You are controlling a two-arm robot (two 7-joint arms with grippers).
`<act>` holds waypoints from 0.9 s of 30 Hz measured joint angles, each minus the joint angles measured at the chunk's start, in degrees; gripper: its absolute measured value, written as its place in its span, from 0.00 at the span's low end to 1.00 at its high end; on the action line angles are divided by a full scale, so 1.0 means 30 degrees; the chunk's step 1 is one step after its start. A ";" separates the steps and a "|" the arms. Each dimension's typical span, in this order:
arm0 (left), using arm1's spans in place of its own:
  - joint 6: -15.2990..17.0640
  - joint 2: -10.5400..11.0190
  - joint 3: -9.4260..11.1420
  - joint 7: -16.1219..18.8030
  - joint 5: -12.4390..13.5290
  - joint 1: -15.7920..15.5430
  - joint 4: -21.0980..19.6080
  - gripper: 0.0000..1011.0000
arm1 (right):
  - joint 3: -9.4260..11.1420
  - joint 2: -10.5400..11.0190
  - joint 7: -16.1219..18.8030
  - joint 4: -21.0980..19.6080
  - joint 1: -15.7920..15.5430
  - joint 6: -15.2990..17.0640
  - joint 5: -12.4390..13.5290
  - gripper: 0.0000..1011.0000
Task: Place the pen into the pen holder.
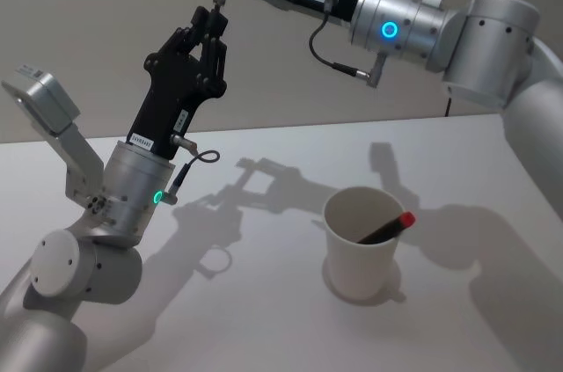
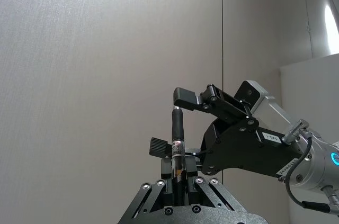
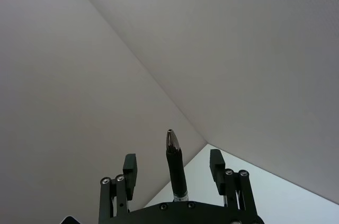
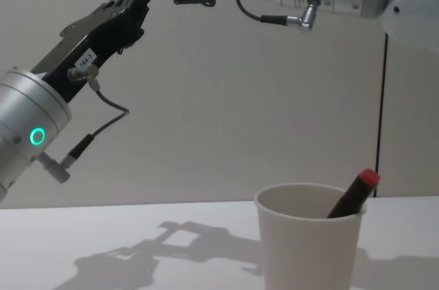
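Step in hand, as we judge it: a mid-air handover of the pen (image 2: pixel 177 134) between the two arms.

**State**
- The left gripper (image 2: pixel 178 175) is raised high above the bench (image 1: pixel 264 328) and is clamped on the lower barrel of the pen. The pen stands upright, with its metal tip uppermost.
- The right gripper (image 3: pixel 172 161) reaches in from the right at the same height. Its fingers (image 3: pixel 130 163) are spread, one on each side of the upper part of the pen, and do not touch it.
- The cup (image 1: pixel 356 271) stands upright on the bench, well below and to the right of both grippers. A red-capped pen (image 1: pixel 387 229) already leans in it against the right side of the rim.

**Procedure**
1. We centre the barrel between the right fingers before closing, so that neither finger pushes the pen sideways in the left grip.
2. We take hold on the straight black barrel, not on the tapered metal tip, which is likely to slip.
3. We release the left gripper only once the right one is firmly closed.
4. We lower the pen into the free left side of the cup's mouth, clear of the leaning pen.

**Caution**
The paper cup looks light, so a knock on its rim may tip it.
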 joint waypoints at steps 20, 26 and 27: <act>-0.0001 -0.0001 0.0000 -0.0002 -0.0001 0.0000 0.0000 0.15 | -0.0052 0.0033 0.0061 -0.0068 -0.0045 0.0025 0.0095 0.28; -0.0009 -0.0001 0.0000 -0.0038 -0.0001 0.0000 -0.0003 0.15 | -0.0053 0.0039 0.0057 -0.0071 -0.0054 0.0022 0.0098 0.14; -0.0011 -0.0001 0.0000 -0.0040 -0.0001 -0.0001 -0.0003 0.15 | -0.0053 0.0039 0.0057 -0.0071 -0.0055 0.0022 0.0098 0.14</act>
